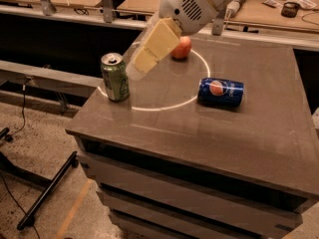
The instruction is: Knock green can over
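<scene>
The green can (114,77) stands upright near the left edge of the grey table (199,133), on the white circle line. My gripper (135,69) hangs from the white arm at the top and points down-left, its pale tip just right of the can's upper part, very close to it. I cannot tell whether it touches the can.
A blue Pepsi can (221,92) lies on its side at the right of the white circle. A red apple (182,48) sits at the circle's far side, partly behind the arm. Workbenches run along the back. A black stand leg (47,190) lies on the floor at left.
</scene>
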Robot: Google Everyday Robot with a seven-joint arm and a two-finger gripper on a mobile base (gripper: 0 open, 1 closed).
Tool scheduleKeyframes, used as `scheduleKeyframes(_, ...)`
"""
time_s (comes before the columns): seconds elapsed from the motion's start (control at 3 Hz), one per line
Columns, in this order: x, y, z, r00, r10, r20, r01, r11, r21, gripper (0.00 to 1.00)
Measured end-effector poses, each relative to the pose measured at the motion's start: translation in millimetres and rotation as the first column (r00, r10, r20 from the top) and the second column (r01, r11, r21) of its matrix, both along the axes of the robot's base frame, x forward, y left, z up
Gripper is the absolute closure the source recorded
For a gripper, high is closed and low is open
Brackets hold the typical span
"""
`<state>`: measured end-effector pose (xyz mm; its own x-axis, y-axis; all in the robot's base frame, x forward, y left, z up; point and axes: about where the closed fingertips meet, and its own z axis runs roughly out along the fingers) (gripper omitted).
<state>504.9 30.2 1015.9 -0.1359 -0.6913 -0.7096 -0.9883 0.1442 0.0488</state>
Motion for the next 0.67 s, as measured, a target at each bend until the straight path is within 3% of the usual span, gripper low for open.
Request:
scheduleKeyframes(0.33, -3.4, 14.5, -15.8, 0.9957, -0.056, -0.074, 0.059, 0.997, 0.043, 0.0)
scheduleKeyframes(0.67, -8.9, 25.0, -22.3, 0.9895, -0.107, -0.098, 0.116, 0.989, 0.096, 0.0)
